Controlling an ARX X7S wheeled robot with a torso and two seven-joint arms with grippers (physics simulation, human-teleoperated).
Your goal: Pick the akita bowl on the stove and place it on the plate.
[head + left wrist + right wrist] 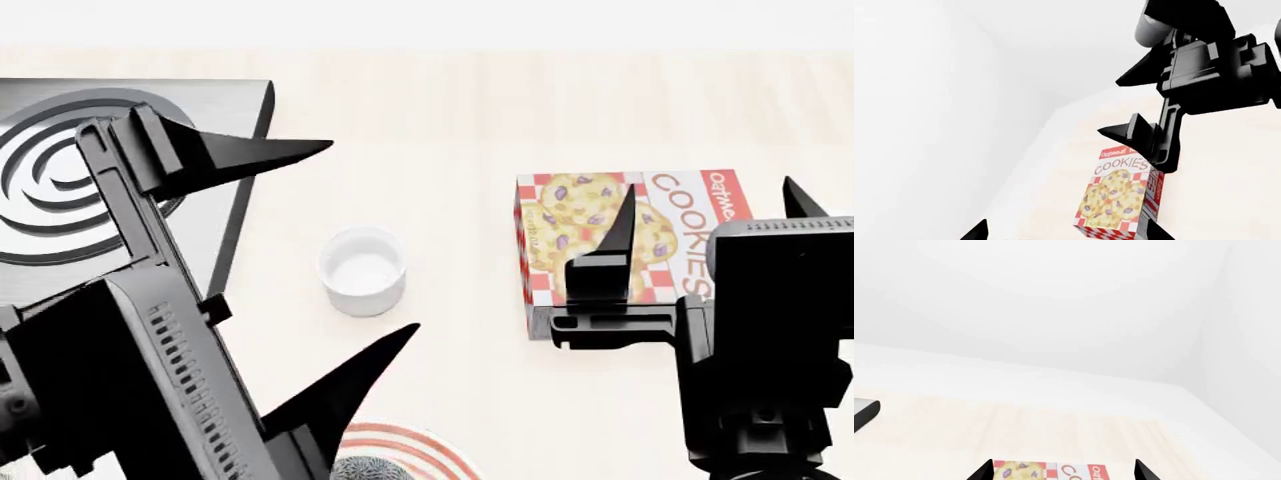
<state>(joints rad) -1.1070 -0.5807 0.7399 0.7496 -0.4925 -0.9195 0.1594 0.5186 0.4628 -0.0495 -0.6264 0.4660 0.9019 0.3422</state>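
The stove [227, 215] lies at the far left, and no bowl shows on the part my left arm leaves visible. At the bottom edge the red-ringed plate [424, 447] peeks out. An akita bowl [367, 468] with a mesh pattern sits at it, mostly cut off. My left gripper [371, 240] hangs open and empty above the table between stove and plate; its tips [1066, 235] are spread wide. My right gripper [709, 185] is open and empty too, over the cookie box [587, 225], with wide tips [1062, 471].
A small plain white cup [363, 270] stands between the stove and the cookie box [1117, 197]. The right gripper's body [1201, 65] fills part of the left wrist view. A stove corner [864, 414] shows in the right wrist view, and a white wall runs behind the table.
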